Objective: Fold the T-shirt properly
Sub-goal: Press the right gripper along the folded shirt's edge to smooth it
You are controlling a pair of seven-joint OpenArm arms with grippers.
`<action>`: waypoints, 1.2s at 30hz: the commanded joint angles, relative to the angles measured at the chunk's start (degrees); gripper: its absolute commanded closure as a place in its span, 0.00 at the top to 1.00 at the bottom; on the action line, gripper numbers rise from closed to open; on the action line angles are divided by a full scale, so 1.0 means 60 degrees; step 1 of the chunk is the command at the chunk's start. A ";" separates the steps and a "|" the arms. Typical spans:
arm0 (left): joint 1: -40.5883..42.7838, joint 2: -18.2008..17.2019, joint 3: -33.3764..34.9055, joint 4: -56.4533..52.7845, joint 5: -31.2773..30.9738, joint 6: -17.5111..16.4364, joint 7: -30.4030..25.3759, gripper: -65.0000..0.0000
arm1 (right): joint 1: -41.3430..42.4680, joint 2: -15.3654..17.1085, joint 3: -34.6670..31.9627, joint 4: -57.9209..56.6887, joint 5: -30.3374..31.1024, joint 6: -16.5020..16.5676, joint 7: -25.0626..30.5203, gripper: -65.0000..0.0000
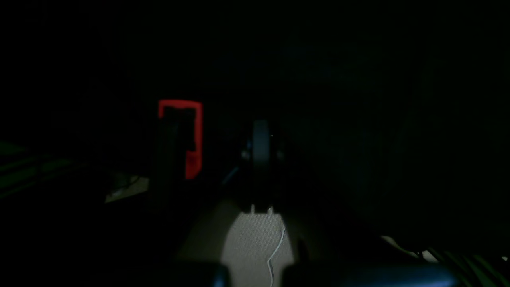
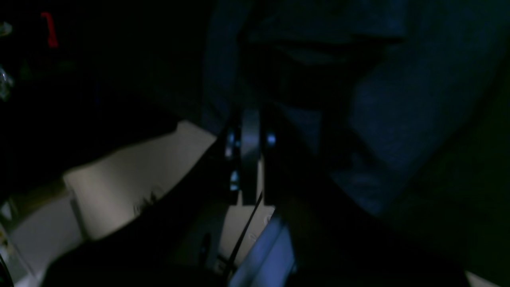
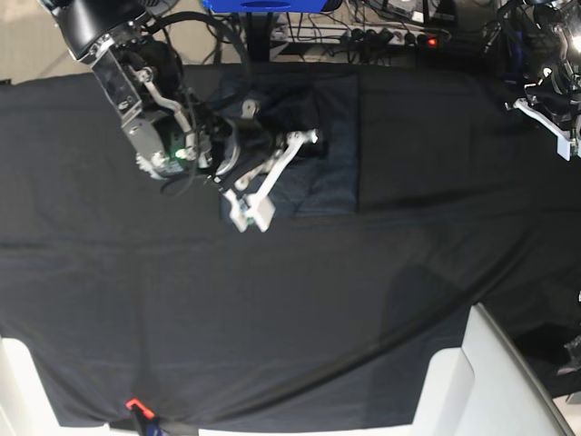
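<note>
Right gripper (image 3: 272,173) hangs over the T-shirt (image 3: 331,145), its white fingers (image 3: 259,195) reaching down across the shirt's near-left part in the base view. Its jaws are drawn together. Whether any fabric is caught between them cannot be told, since the dark gripper body hides that spot and the right wrist view is too dim to settle it. That view shows bluish-grey cloth of the T-shirt (image 2: 398,103) close ahead of the gripper (image 2: 250,119), with a fold shadow running across it.

Folded into a compact, roughly rectangular packet, the T-shirt lies flat on the black table cloth (image 3: 300,318), toward the far edge of the table and a little left of its middle. Its right and near edges look straight; its left part is covered by the right arm (image 3: 136,82).

Left gripper (image 3: 556,113) sits well away from the T-shirt, at the far right of the table cloth near the image edge, and touches no garment. It is closed and holds nothing that can be seen. The left wrist view is almost black; only a red frame-like shape (image 1: 181,135) and a pale patch of floor (image 1: 255,243) come through.

Beyond the T-shirt, past the table's far edge, a power strip (image 3: 381,38) lies among cables. White panels (image 3: 490,381) stand at the near-right corner of the table cloth.
</note>
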 commanded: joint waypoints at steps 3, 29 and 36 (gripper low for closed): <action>-0.0029 -0.0213 -0.0041 0.0186 -0.0076 0.0025 -0.0132 0.00 | 0.0125 0.0238 0.0075 -0.0012 0.0108 0.0050 0.0473 0.00; 0.0073 -0.0242 -0.0100 0.0186 -0.0076 0.0025 -0.0132 0.00 | 0.1019 0.0370 -0.0204 -0.2913 0.0094 0.0050 0.1997 0.00; 0.0073 -0.0242 -0.0085 0.0186 -0.0076 0.0025 -0.0132 0.00 | 0.1444 -0.0436 -0.0541 -0.3162 0.0094 0.0050 0.1967 0.00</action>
